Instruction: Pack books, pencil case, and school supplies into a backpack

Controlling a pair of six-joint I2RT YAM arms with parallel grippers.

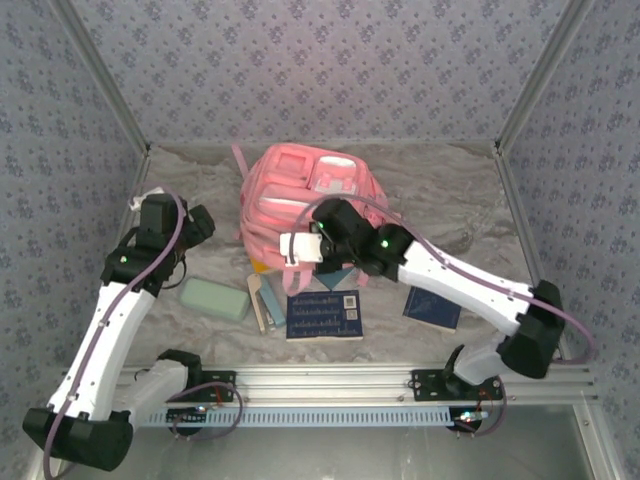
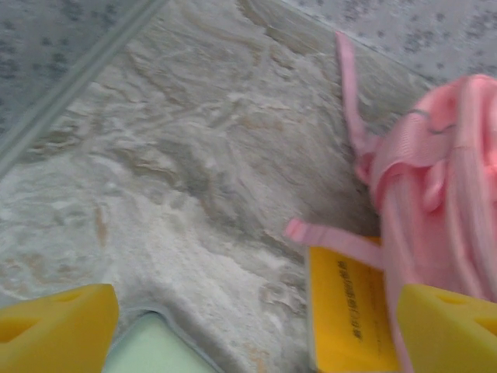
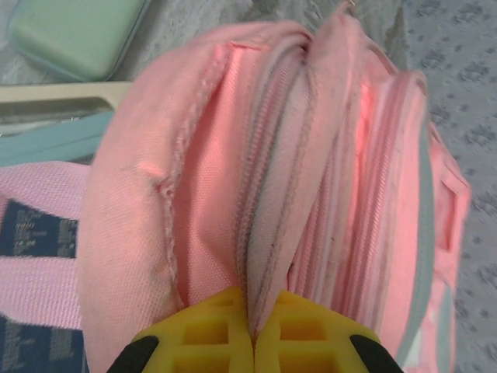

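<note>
Lying nearest the arm bases on the counter (image 1: 450,200), the navy book (image 1: 324,315) and the pencil case (image 1: 214,298) are not yet packed; the case's long axis runs roughly left to right. Beyond them, the right tool (image 3: 254,342) is closed on a fabric edge of the backpack (image 1: 310,185), apparently to hold its mouth open, while the left tool (image 2: 252,330) hangs spread wide and empty above the case's corner and the yellow book (image 2: 345,318). The backpack lies front-up, its long axis near to far and its mouth facing the arms.
</note>
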